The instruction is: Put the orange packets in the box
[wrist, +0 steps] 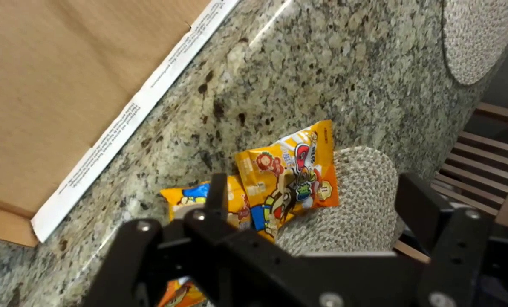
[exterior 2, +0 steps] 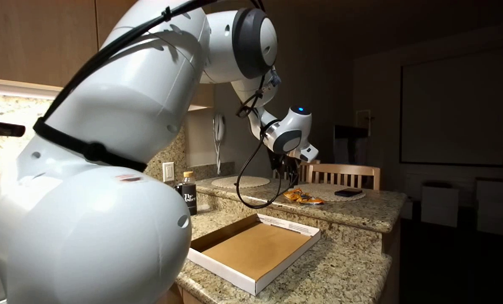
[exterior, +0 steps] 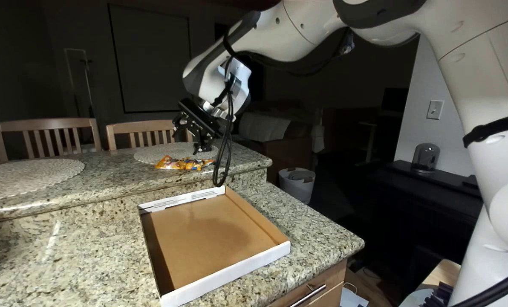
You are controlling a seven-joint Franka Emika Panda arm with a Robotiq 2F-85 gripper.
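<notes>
1. Hovering over the raised granite ledge (exterior: 109, 175), the gripper (wrist: 316, 196) holds its fingers spread wide with nothing pinched, presumably so that they can straddle one of the orange snack packets (exterior: 173, 163).
2. Beneath it the packets lie heaped, partly on the rim of a woven placemat (exterior: 158, 151); none shows in the shallow cardboard box (exterior: 220, 238).
3. One packet overlaps another, so a grip may drag up two together.
4. The box sits open side up on the lower granite counter (exterior: 88, 264), just beside the ledge's foot, probably so that a packet carried over the edge can drop in.
5. Black cables (exterior: 229, 132) loop down from the white arm (exterior: 279, 38) in both exterior views; the slack likely lets the wrist turn, though it could snag a box wall.
</notes>
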